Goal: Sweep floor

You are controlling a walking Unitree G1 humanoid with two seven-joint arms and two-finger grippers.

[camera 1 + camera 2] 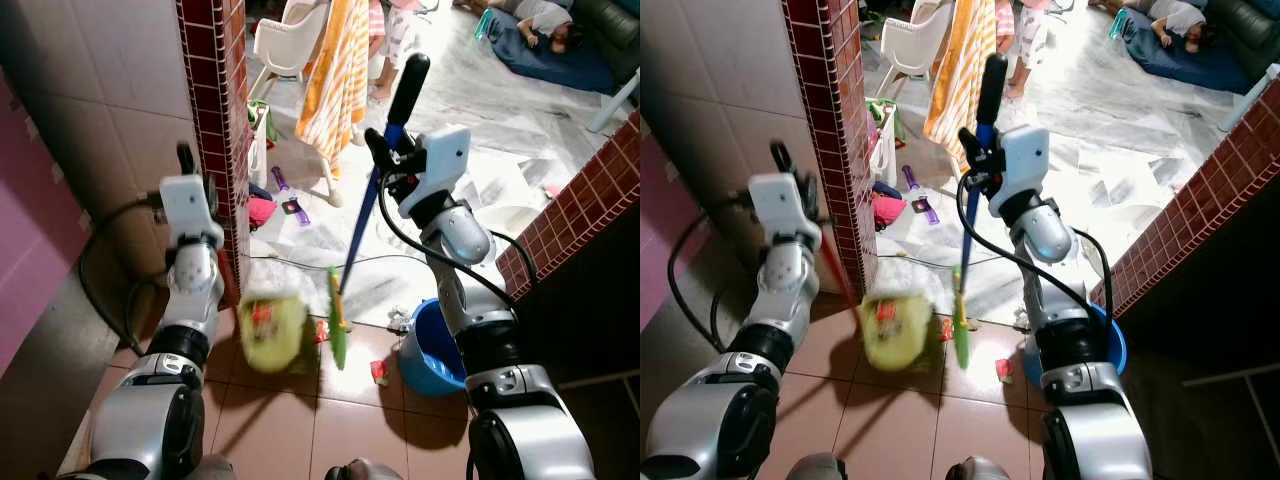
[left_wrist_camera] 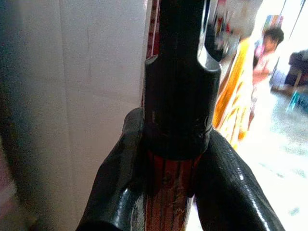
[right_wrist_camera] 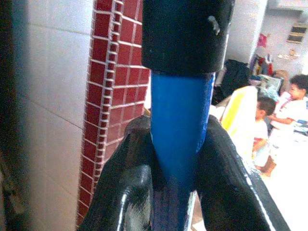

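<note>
Sweeping step: broom and dustpan both in hand.
Right gripper [image 3: 178, 168] fingers clamped on blue broom [image 1: 358, 235] handle; left gripper [image 2: 173, 178] clamped on red-handled yellow dustpan [image 1: 270, 332], near the brick pillar. Next, likely: push scraps [image 1: 379, 372] left into pan.

Red-brick pillar [image 1: 215, 120], terracotta tile floor [image 1: 290, 420], sunlit room beyond.
</note>
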